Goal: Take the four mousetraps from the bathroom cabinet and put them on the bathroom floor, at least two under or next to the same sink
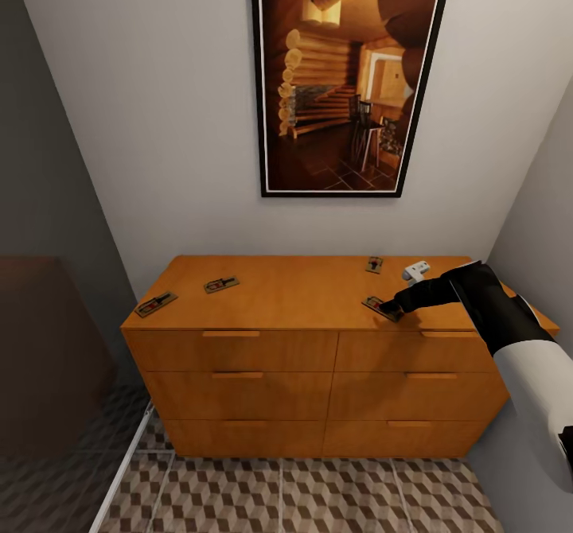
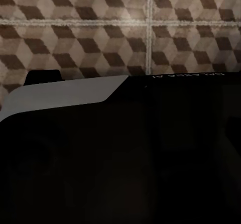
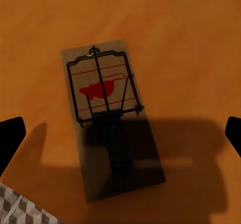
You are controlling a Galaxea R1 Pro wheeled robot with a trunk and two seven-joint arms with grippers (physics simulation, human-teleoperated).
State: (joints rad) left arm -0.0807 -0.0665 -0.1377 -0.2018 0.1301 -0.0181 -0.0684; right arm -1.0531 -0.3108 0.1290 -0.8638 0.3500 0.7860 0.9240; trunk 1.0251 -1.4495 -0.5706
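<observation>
The orange-brown cabinet [image 1: 239, 374] stands against the wall with its drawers closed. Four mousetraps lie on its top: two at the left [image 1: 156, 304] [image 1: 221, 284], one at the back right [image 1: 374, 264], one at the front right [image 1: 377, 305]. My right gripper [image 1: 391, 309] hovers over the front-right mousetrap [image 3: 113, 118], open, with a dark fingertip [image 3: 10, 138] on either side of it and apart from it. Cube-patterned bathroom floor [image 1: 318, 493] [image 2: 100, 33] lies in front of the cabinet. The sink is out of view.
A framed picture [image 1: 350, 79] hangs above the cabinet. The right wall [image 1: 541, 223] runs close to the cabinet's end. A dark glass panel [image 1: 48, 342] with darker tiles behind it borders the left, above a white floor rail [image 1: 123, 469]. My own dark body [image 2: 125, 158] shows in the left wrist view.
</observation>
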